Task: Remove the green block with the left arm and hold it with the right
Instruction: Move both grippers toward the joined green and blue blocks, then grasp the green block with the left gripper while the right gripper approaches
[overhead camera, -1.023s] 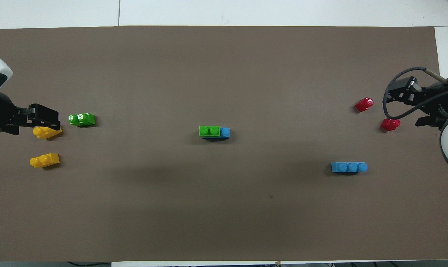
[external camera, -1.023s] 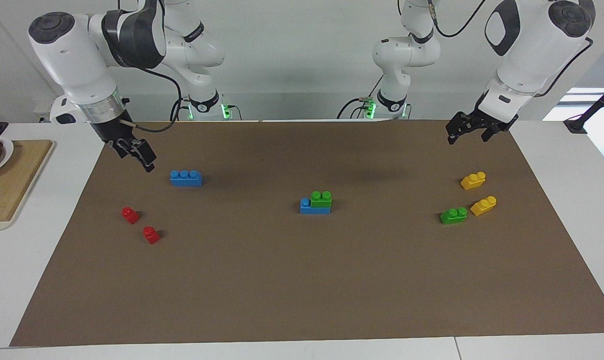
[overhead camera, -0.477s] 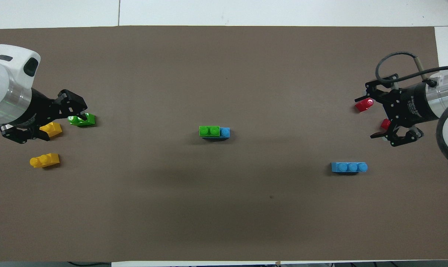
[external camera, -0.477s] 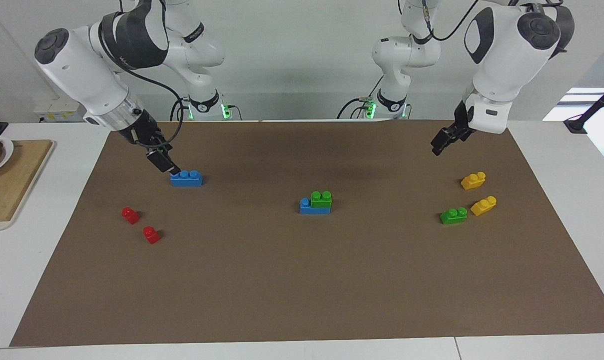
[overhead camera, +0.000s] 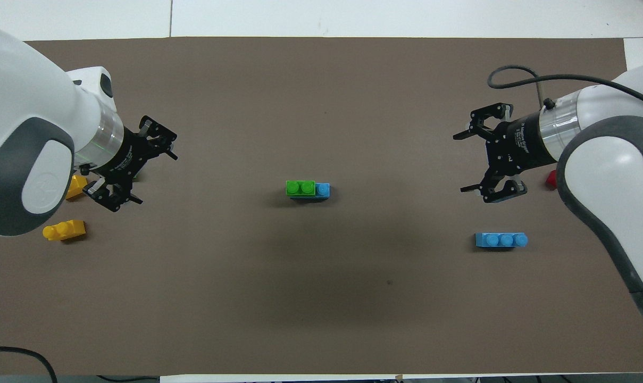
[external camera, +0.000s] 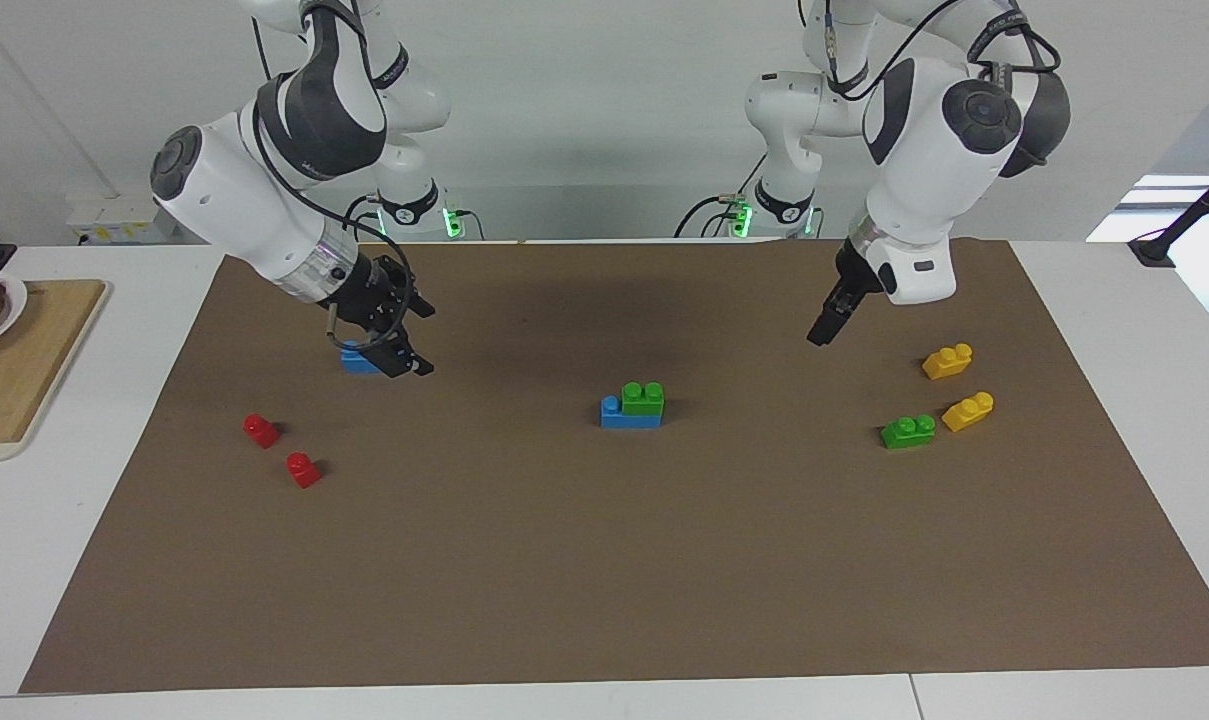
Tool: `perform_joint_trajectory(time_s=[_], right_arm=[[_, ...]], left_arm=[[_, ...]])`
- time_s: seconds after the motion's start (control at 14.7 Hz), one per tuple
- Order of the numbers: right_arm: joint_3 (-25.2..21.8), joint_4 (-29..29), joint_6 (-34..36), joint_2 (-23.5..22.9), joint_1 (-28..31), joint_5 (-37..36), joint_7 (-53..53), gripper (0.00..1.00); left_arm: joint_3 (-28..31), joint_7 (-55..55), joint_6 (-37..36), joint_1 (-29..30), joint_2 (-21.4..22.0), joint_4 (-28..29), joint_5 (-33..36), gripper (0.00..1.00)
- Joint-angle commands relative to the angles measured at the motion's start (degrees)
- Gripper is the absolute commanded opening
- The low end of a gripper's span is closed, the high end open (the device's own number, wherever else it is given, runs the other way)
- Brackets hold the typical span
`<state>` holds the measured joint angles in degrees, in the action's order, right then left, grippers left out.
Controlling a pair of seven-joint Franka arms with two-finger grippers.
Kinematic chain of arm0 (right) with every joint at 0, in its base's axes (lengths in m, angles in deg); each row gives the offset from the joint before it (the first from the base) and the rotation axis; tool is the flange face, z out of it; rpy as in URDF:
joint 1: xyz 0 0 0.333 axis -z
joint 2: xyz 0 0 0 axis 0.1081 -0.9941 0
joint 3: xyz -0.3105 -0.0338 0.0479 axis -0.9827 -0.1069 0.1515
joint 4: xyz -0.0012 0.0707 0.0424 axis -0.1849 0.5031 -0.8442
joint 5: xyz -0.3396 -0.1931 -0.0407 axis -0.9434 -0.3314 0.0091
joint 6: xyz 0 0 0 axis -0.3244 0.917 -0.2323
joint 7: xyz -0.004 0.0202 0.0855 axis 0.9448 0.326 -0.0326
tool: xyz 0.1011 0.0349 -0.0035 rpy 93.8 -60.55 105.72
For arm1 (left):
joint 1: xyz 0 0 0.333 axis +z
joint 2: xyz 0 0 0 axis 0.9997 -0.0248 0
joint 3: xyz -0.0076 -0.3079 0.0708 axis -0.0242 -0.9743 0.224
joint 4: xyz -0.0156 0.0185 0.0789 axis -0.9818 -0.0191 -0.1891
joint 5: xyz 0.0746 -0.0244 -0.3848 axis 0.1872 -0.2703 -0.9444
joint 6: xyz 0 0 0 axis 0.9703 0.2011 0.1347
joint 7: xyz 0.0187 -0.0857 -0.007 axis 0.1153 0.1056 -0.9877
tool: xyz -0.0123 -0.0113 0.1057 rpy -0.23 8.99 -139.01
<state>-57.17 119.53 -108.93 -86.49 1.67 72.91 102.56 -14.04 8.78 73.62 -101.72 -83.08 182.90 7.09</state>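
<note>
The green block (external camera: 644,398) (overhead camera: 300,188) sits pressed onto a blue brick (external camera: 626,419) (overhead camera: 323,189) at the middle of the brown mat. My left gripper (external camera: 816,338) (overhead camera: 147,173) hangs open and empty above the mat, between that stack and the yellow bricks. Above the mat toward the right arm's end, my right gripper (external camera: 414,338) (overhead camera: 461,162) is also open and empty. It hovers close to a loose blue three-stud brick (external camera: 357,361) (overhead camera: 501,240), which it partly hides in the facing view.
A second green brick (external camera: 908,431) and two yellow bricks (external camera: 947,361) (external camera: 968,411) lie toward the left arm's end. Two red bricks (external camera: 261,430) (external camera: 302,469) lie toward the right arm's end. A wooden board (external camera: 24,350) with a plate sits off the mat there.
Both arms have swung in from the mat's ends toward the middle stack. The left gripper passed over the yellow and green bricks. No brick has moved.
</note>
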Motion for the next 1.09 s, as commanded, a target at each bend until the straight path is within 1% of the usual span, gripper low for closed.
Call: perform_joint_trajectory(time_s=[0.0,0.14,0.2,0.27,0.34,0.41,0.48,0.61,0.68,0.75,0.89,1.02], right_arm=[[0.0,2.0,-6.3,0.3,-5.1,1.6,8.5,1.0],[-0.1,3.4,-10.6,0.5,-7.2,1.5,11.3,1.0],[-0.1,3.7,-12.3,0.3,-7.3,1.3,12.5,1.0],[0.0,3.8,-12.5,0.0,-7.2,1.3,12.4,1.0],[0.0,4.5,-12.8,-0.2,-7.2,1.3,11.9,1.0],[0.0,5.2,-13.0,-0.7,-7.7,1.3,11.0,1.0],[0.0,5.5,-13.2,-1.3,-9.0,1.3,9.0,1.0],[0.0,6.8,-14.0,-2.6,-10.0,1.3,5.3,1.0],[0.0,7.3,-14.4,-3.1,-10.2,1.4,3.8,1.0],[0.0,7.6,-14.6,-3.4,-11.2,1.4,2.5,1.0],[0.0,7.6,-14.6,-4.4,-11.4,1.6,0.5,1.0],[0.0,7.6,-16.4,-5.1,-11.6,1.7,-0.6,1.0]], left_arm=[[0.7,14.2,4.8,-1.3,-2.0,-0.1,-1.0,1.0],[0.7,22.6,7.1,-2.2,-3.1,0.2,-1.0,1.0],[0.7,24.8,8.1,-4.8,-3.1,0.5,-1.1,1.0],[0.7,27.7,8.5,-5.7,-3.4,0.5,-1.1,1.0],[0.7,31.9,8.7,-7.1,-5.2,-0.2,-0.5,1.0],[0.9,35.4,8.7,-10.4,-7.6,-0.9,-0.4,1.0],[0.9,37.2,8.9,-11.7,-8.9,-1.9,-0.5,1.0],[0.8,43.6,10.0,-12.9,-10.1,-2.8,-0.4,1.0],[0.8,46.2,10.3,-14.9,-11.3,-4.2,-0.4,1.0],[0.8,48.8,11.0,-16.0,-11.8,-4.4,0.0,1.0],[0.7,50.4,12.0,-16.2,-11.7,-3.2,0.9,1.0],[0.7,52.2,15.4,-16.7,-11.4,-1.3,0.9,1.0]])
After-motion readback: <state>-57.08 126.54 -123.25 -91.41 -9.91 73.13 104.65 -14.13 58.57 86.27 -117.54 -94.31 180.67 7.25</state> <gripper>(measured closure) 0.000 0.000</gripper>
